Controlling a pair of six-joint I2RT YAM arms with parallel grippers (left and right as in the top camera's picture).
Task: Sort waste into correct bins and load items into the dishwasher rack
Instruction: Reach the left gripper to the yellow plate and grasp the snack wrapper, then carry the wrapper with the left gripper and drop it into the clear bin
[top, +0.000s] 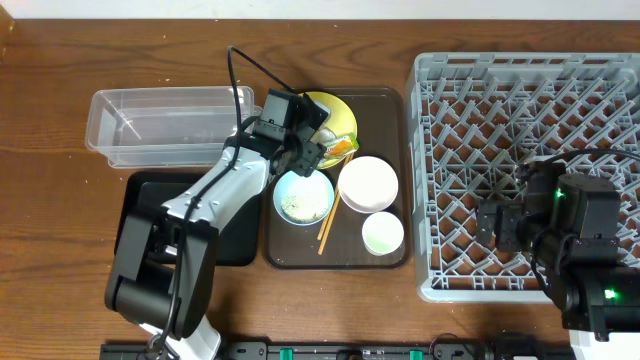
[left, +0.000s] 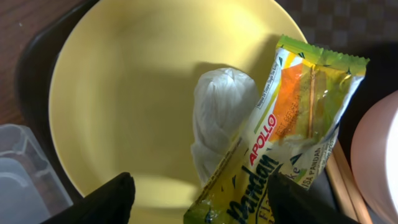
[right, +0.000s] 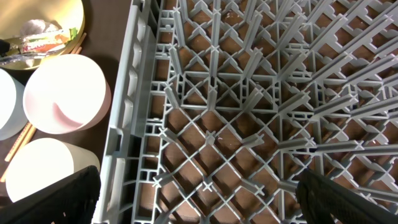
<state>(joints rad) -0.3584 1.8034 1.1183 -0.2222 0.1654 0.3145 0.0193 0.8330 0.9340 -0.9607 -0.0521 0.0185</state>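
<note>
Dark brown wood runs under everything, with only a pale white strip showing beyond the tabletop. My left gripper hangs low over the yellow plate, the arm stretched forward from its base and angled across the black bin tray. Its jaws are apart: one fingertip sits over bare plate, while the other is at the edge of the green-and-orange snack wrapper, whose lower end lies between them, not pinched. The crumpled white scrap lies on the plate, partly under the wrapper. The plate rests at the far end of the brown serving tray, with the clear tub just beside that tray. Nearer on the tray sit the light blue bowl holding rice grains, the white bowl, the small cup and the chopsticks lying between the bowls. My right gripper hovers over the grey dishwasher rack, jaws spread wide and holding nothing, its arm folded close above the rack's near side.
</note>
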